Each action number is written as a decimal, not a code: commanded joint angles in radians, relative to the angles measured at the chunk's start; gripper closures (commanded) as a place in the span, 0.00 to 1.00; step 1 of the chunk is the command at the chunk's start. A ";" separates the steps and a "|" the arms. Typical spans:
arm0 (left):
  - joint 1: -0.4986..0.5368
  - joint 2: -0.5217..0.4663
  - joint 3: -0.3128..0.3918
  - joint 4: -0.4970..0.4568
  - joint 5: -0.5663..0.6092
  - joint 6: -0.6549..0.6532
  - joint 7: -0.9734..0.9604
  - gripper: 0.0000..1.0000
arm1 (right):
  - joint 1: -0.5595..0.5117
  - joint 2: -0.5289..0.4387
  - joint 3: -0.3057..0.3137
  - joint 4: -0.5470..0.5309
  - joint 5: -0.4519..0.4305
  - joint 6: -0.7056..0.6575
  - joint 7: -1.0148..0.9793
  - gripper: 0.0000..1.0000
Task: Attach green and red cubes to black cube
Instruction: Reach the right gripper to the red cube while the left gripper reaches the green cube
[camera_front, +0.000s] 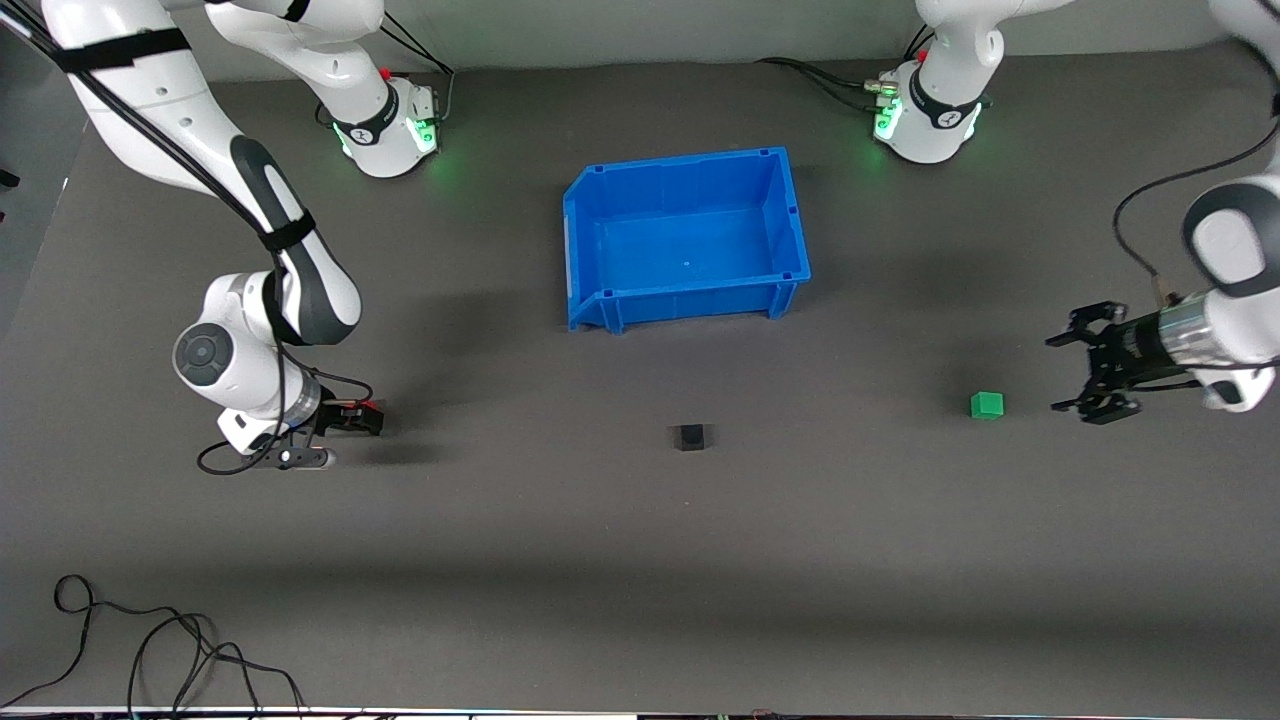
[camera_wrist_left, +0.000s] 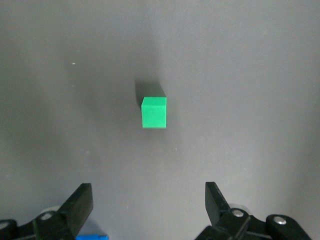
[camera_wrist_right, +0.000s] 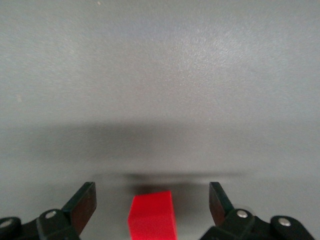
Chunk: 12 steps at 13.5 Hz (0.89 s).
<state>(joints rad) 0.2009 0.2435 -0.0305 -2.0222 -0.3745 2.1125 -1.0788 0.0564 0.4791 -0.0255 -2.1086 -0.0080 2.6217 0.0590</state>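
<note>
Currently you are lining both arms up for their first picks, with nothing attached yet. You are holding the right gripper (camera_wrist_right: 152, 205) low at the right arm's end of the table, fingers apart, with the red cube (camera_wrist_right: 152, 217) sitting between them but not yet clamped; in the front view only a sliver of red shows at that gripper (camera_front: 355, 418). You are hovering the left gripper (camera_front: 1092, 368), fingers also spread wide, near the green cube (camera_front: 986, 404) at the left arm's end, not yet over it. The black cube (camera_front: 688, 437) is resting alone between the two, nearer the front camera than the blue bin (camera_front: 590, 215). Before closing, you should be centring each cube squarely between the fingers, so the faces stay flush for mating
</note>
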 joint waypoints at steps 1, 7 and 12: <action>0.009 0.074 -0.006 -0.009 -0.070 0.072 0.071 0.00 | -0.004 0.007 -0.002 -0.043 0.020 0.078 -0.039 0.00; 0.009 0.144 -0.009 -0.088 -0.182 0.251 0.192 0.00 | -0.003 -0.014 -0.002 -0.086 0.020 0.083 -0.038 0.30; 0.009 0.184 -0.009 -0.116 -0.251 0.311 0.275 0.00 | -0.004 -0.016 -0.005 -0.086 0.020 0.083 -0.039 0.62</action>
<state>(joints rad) 0.2033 0.4228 -0.0319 -2.1203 -0.5994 2.3906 -0.8372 0.0553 0.4814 -0.0278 -2.1644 -0.0079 2.6892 0.0543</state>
